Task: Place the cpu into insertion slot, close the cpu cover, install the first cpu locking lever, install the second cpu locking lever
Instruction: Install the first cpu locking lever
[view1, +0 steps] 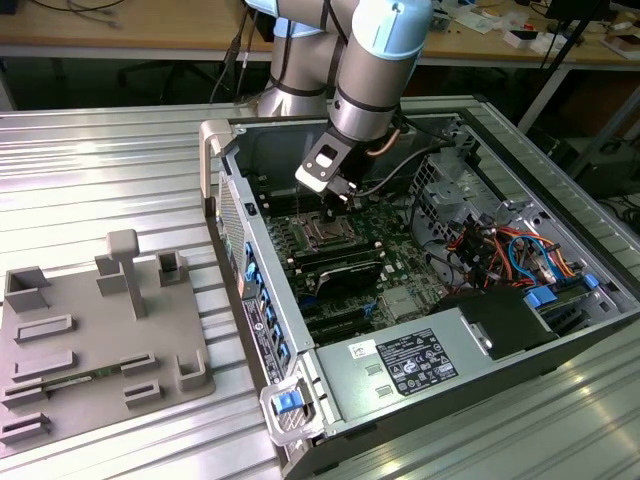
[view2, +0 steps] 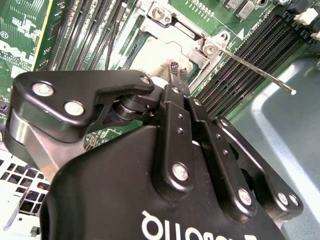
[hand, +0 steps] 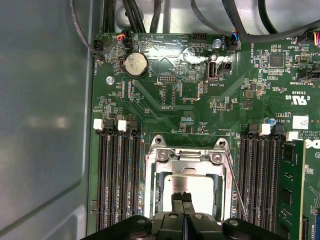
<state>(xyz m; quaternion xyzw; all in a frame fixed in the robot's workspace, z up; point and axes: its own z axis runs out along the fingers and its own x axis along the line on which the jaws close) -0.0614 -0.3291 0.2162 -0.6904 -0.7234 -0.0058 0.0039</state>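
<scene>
While the hand (hand: 182, 196) is pinched shut above it, the cpu (hand: 196, 183) lies flat and silvery-grey inside the cpu cover (hand: 186, 156).

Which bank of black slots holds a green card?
The slot bank farther from the grey case wall: a green card stands along it; the wall-side bank has none.

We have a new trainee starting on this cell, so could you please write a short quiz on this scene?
1. True or false: the cpu cover lies down around the cpu.
2. The gripper has its fingertips: A) spread wide, B) together over the cpu, C) around a cable.
3. Fill in: the thin lever juts out over the long black ____ slots.
Key: 1 true; 2 B; 3 memory.
</scene>
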